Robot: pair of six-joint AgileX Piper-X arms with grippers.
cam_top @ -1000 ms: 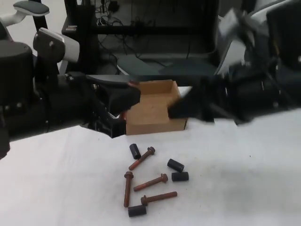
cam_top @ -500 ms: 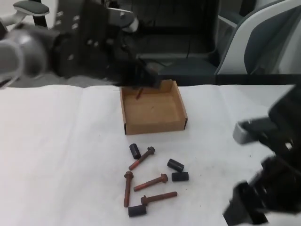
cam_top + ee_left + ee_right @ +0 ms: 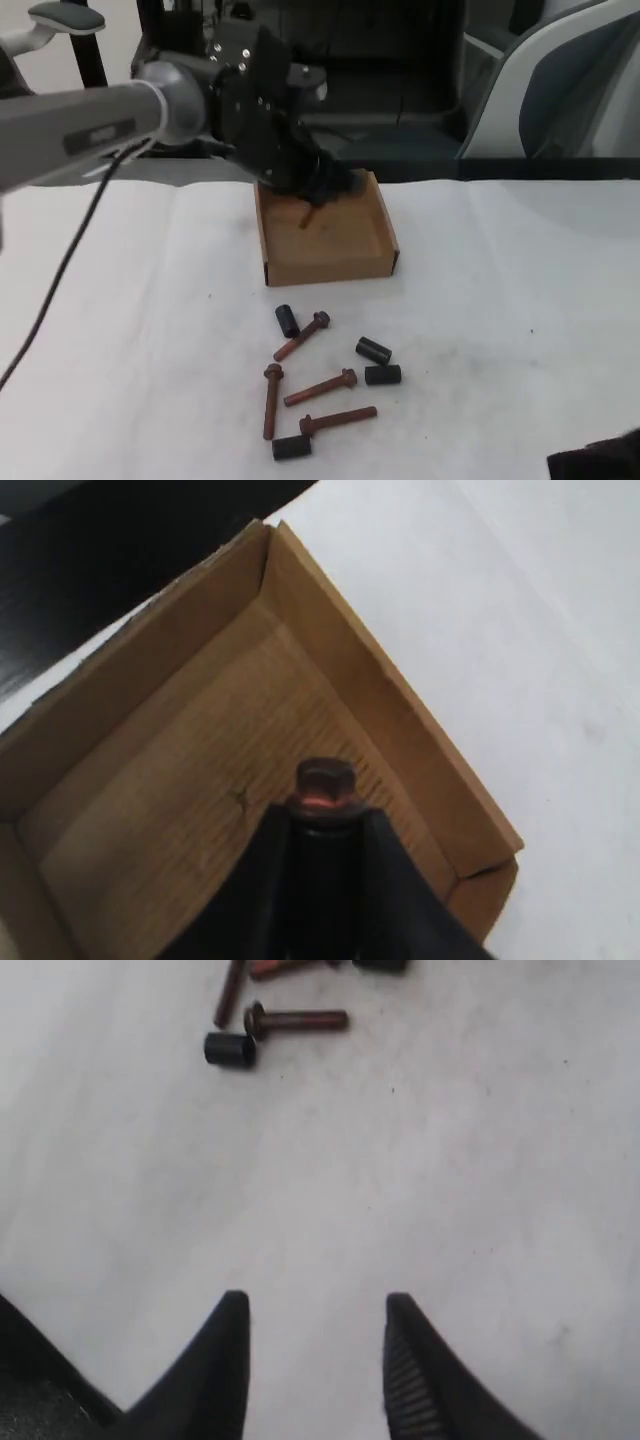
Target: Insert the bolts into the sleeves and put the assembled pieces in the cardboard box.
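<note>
The left gripper (image 3: 324, 818) is hanging right over the brown open-topped cardboard box (image 3: 385, 715), fingers clamped on a rust-brown hex-head metal bolt (image 3: 323, 780). A dark piece (image 3: 325, 865) is sitting btwn the fingers, so it's prob. an assembled pair, but that's a guess. The bolt's long axis is pointing steeply down, threaded end toward the box floor, over the box's far half, so the drop spot is lying straight below the fingers. The right gripper (image 3: 315, 1310) is hovering w/ fingers apart, well away from the box on its near side. It is past the four loose rust-brown bolts (image 3: 320, 387) and four short black cylindrical sleeves (image 3: 373, 350) lying on the white bench cover (image 3: 500, 300).
</note>
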